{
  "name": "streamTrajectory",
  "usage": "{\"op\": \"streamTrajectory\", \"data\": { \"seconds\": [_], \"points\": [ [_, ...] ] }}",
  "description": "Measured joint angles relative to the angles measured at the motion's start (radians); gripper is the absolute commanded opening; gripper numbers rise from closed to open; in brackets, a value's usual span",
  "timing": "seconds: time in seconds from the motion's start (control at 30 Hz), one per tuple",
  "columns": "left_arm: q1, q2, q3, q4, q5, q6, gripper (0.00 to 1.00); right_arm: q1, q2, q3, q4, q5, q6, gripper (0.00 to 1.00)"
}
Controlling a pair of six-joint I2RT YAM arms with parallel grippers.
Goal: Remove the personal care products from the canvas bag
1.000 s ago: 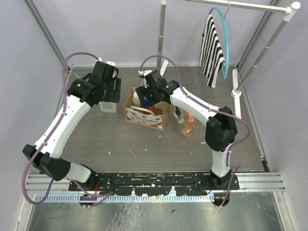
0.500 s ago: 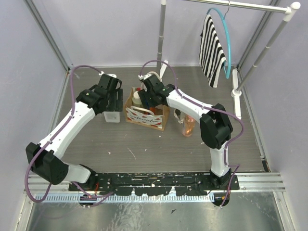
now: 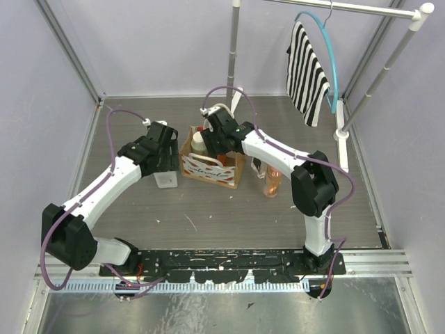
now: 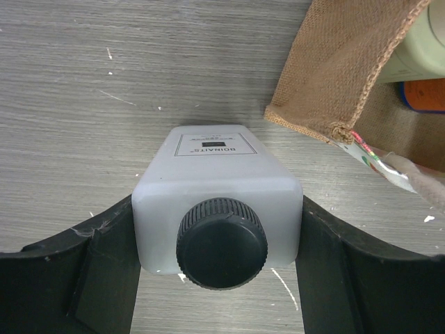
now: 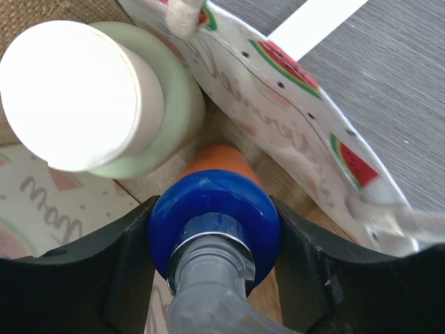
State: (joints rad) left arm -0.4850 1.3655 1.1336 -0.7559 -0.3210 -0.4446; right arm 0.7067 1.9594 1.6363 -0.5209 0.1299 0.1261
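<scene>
The canvas bag [image 3: 208, 168] stands at mid-table, its tan corner in the left wrist view [image 4: 334, 62]. My left gripper [image 3: 163, 164] is shut on the white squarish bottle with a black cap [image 4: 217, 182], held upright just left of the bag [image 3: 166, 181]. My right gripper [image 3: 213, 142] reaches down into the bag and is shut on the blue collar of an orange-bodied pump bottle [image 5: 213, 217]. A pale green bottle with a white cap [image 5: 76, 90] stands beside it in the bag. The translucent orange bottle [image 3: 272, 180] and a dark bottle [image 3: 257, 165] stand right of the bag.
A black-and-white striped cloth [image 3: 306, 69] hangs on a blue hanger from a rail at the back right. A metal post [image 3: 233, 49] stands behind the bag. Purple walls close in the left, back and right sides.
My left gripper has carried the white bottle nearer and to the right, down beside the bag's left side. My right gripper stays in place in the bag.
</scene>
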Motion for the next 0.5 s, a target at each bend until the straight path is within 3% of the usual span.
{"op": "streamTrajectory", "data": {
  "seconds": [0.07, 0.23, 0.5],
  "points": [
    [0.0, -0.008, -0.014, 0.019, 0.002, -0.015, 0.81, 0.0, -0.018, 0.008, -0.033, 0.013, -0.001, 0.43],
    [0.001, -0.039, -0.046, 0.038, 0.005, -0.049, 0.99, 0.0, -0.097, 0.064, -0.092, 0.067, -0.013, 0.43],
    [0.001, -0.208, -0.047, 0.022, -0.034, -0.055, 0.99, -0.02, -0.289, 0.17, -0.093, 0.21, -0.039, 0.43]
  ]
}}
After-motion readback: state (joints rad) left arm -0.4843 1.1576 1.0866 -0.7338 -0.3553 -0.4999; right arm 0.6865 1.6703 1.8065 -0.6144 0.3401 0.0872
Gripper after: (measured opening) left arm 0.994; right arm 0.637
